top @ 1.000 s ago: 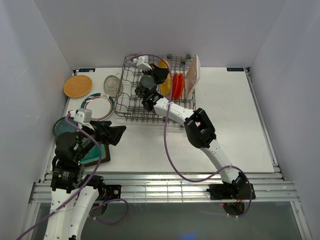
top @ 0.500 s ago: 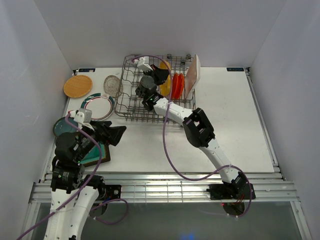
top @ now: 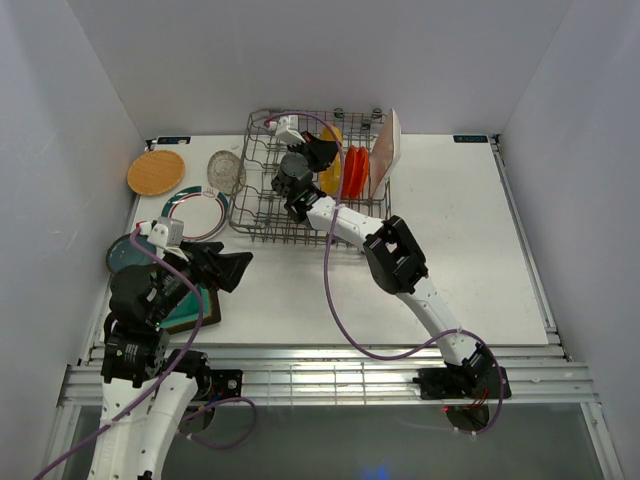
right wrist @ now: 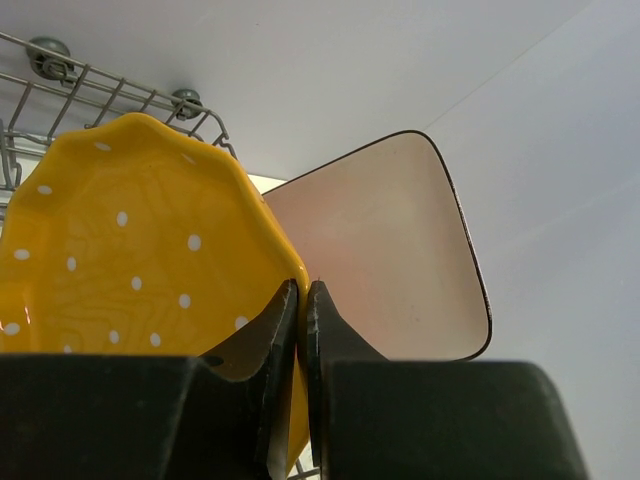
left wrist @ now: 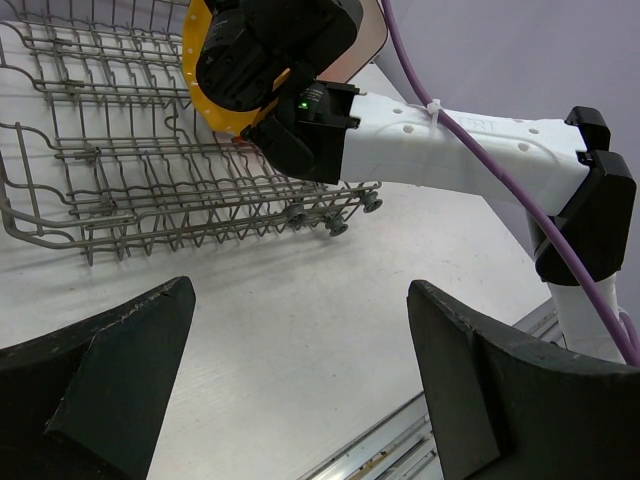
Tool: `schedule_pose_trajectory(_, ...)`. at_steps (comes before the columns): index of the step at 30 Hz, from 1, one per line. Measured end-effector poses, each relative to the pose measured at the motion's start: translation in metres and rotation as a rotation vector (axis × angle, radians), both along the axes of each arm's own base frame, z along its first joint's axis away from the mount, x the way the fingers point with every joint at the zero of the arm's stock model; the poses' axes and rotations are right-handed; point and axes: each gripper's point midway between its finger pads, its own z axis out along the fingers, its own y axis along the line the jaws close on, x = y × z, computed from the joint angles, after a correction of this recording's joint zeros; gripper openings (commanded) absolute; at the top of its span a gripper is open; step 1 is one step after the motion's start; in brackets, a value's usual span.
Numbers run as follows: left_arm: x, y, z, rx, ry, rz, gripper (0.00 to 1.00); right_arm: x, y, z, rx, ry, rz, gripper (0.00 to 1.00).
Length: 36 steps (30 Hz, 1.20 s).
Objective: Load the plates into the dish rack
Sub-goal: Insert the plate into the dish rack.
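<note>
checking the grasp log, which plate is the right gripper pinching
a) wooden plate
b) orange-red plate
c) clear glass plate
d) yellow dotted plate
d: in the right wrist view the right gripper has its jaws closed on the rim of the yellow dotted plate, at the dish rack.

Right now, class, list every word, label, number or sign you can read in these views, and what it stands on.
Raised lettering on the right arm's white link: too faint to read.
Two dark labels at the table's far edge: too small to read.
Yellow plate: white dots only, no text.
</note>
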Motion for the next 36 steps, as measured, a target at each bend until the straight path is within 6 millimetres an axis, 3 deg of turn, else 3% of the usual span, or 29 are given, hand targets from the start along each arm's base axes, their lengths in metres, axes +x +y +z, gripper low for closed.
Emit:
schedule_pose_trajectory(14, 0.000, 0.000, 0.000, 0.000, -0.001, 0.000, 0.98, -0.002, 0.000, 0.016, -0.010, -0.002, -0.017, 0.08)
schedule_pose_trajectory(22, 0.000, 0.000, 0.000, 0.000, 0.000, 0.000, 0.98, 0.001, 0.004, -0.001, -0.044, 0.022, -0.017, 0.08)
schedule_pose_trajectory(36, -0.001, 0.000, 0.001, -0.001, -0.006, 0.000, 0.98, -0.001, 0.006, 0.000, -0.053, 0.026, -0.014, 0.08)
